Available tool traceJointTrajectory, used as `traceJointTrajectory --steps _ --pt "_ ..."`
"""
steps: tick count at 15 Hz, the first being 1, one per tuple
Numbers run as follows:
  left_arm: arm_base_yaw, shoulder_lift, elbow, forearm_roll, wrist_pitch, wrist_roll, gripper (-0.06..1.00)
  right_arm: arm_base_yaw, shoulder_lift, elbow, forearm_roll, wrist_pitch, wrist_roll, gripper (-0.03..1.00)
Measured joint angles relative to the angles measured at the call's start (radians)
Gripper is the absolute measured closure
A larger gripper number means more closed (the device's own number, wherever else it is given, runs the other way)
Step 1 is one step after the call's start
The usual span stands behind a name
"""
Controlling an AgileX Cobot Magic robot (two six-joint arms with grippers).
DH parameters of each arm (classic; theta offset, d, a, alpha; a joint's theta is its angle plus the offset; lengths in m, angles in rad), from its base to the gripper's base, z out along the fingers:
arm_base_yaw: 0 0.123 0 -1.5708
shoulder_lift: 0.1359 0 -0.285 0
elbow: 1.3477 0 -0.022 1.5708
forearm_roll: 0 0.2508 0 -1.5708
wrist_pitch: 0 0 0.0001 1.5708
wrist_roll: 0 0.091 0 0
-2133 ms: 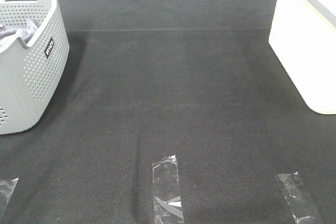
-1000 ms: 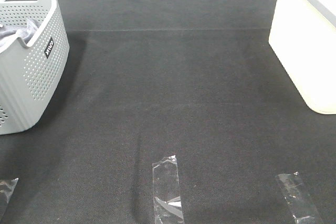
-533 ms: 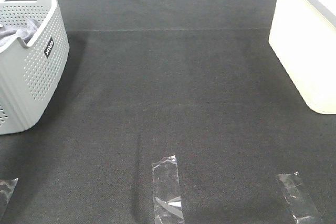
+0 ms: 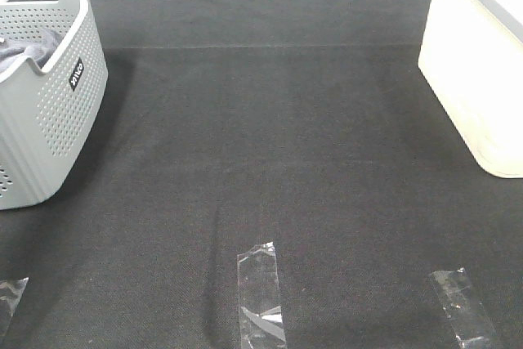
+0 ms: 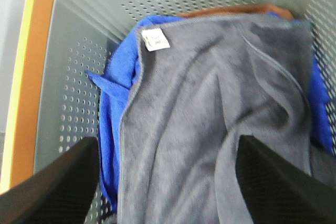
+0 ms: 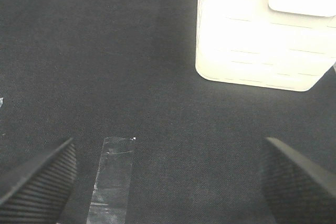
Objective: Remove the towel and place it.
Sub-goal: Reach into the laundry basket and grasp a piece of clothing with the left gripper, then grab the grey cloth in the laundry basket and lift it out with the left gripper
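The slate grey towel (image 5: pixel 210 119) lies crumpled in the grey perforated basket (image 5: pixel 89 40), on top of a bright blue cloth (image 5: pixel 113 108). It has a white label at one corner. In the exterior high view the basket (image 4: pixel 49 112) stands at the far left and only a fold of the towel (image 4: pixel 29 48) shows above its rim. My left gripper (image 5: pixel 168 187) is open above the towel, with one finger (image 5: pixel 58 187) at either side, and holds nothing. My right gripper (image 6: pixel 168 182) is open and empty over the black mat. Neither gripper shows in the exterior high view.
A cream lidded bin (image 4: pixel 482 71) stands at the right edge; it also shows in the right wrist view (image 6: pixel 262 40). Clear tape strips (image 4: pixel 260 296) (image 4: pixel 462 304) lie on the black mat near the front. A brown cloth edge (image 5: pixel 226 11) shows under the towel.
The fold of towel showing above the basket rim has shifted slightly and looks lower. The basket, bin and tape have not moved.
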Motion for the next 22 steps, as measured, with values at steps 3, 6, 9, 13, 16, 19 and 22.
traceJointTrajectory --steps 3,6,9,13,16,19,22 --pt "0.037 0.129 -0.155 0.001 0.047 -0.018 0.29 0.0 0.0 0.0 0.0 0.0 0.0 0.1" --pt "0.071 0.26 -0.294 0.001 0.072 -0.021 0.3 0.0 0.0 0.0 0.0 0.0 0.0 0.1" --pt "0.091 0.389 -0.428 0.0 0.074 -0.021 0.3 0.0 0.0 0.0 0.0 0.0 0.0 0.1" --pt "0.103 0.492 -0.512 0.001 0.064 -0.021 0.31 0.0 0.0 0.0 0.0 0.0 0.0 0.1" --pt "0.105 0.536 -0.513 0.018 0.027 -0.021 0.31 0.0 0.0 0.0 0.0 0.0 0.0 0.1" --pt "0.116 0.549 -0.514 0.021 -0.016 -0.021 0.34 0.0 0.0 0.0 0.0 0.0 0.0 0.1" --pt "0.119 0.575 -0.516 0.005 -0.047 -0.021 0.37 0.0 0.0 0.0 0.0 0.0 0.0 0.1"
